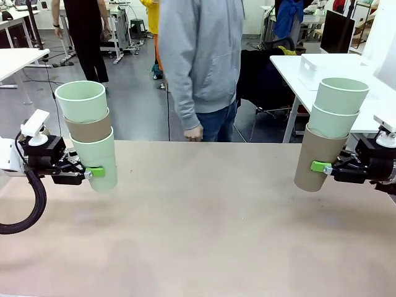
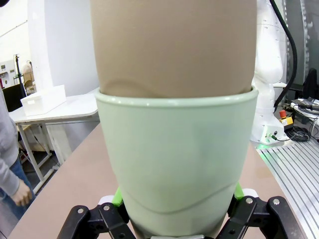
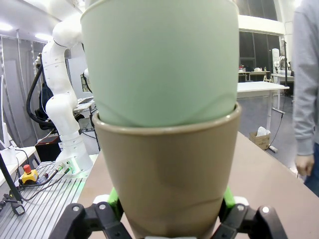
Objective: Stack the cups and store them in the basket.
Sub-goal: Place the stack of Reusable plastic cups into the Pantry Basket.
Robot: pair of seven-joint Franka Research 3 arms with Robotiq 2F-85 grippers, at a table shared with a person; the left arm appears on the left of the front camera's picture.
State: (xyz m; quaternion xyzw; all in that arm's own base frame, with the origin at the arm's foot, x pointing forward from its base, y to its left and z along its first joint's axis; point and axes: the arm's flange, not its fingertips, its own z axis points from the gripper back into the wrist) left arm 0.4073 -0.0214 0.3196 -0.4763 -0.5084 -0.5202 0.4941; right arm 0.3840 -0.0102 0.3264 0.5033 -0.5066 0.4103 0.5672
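Left gripper (image 1: 98, 171) is clamped on a pale mint green tapered matte tumbler (image 1: 102, 154), the base of a three-cup stack. A tan-brown tumbler (image 1: 88, 130) is nested in it and an upper mint tumbler (image 1: 81, 100) sits on top. Right gripper (image 1: 317, 167) is clamped on a tan-brown base tumbler (image 1: 318, 154) carrying a middle mint tumbler (image 1: 333, 122) and a top mint tumbler (image 1: 341, 94).

Stacks are well apart at opposite sides, leaning slightly, and look lifted clear of the bare tan tabletop (image 1: 204, 235). Person's hand (image 1: 193, 132) hangs idle at the far edge.

My read: both sub-stacks are done, merge pending. Next move: raise one stack, centre its base over the other's open mouth, match the tilt, lower, release. Both grips are low on tall stacks, so wobble is likely.

White rectangular box (image 1: 315, 69) sits on a white side table (image 1: 291, 62) behind the right stack. Can't tell if it's the basket.
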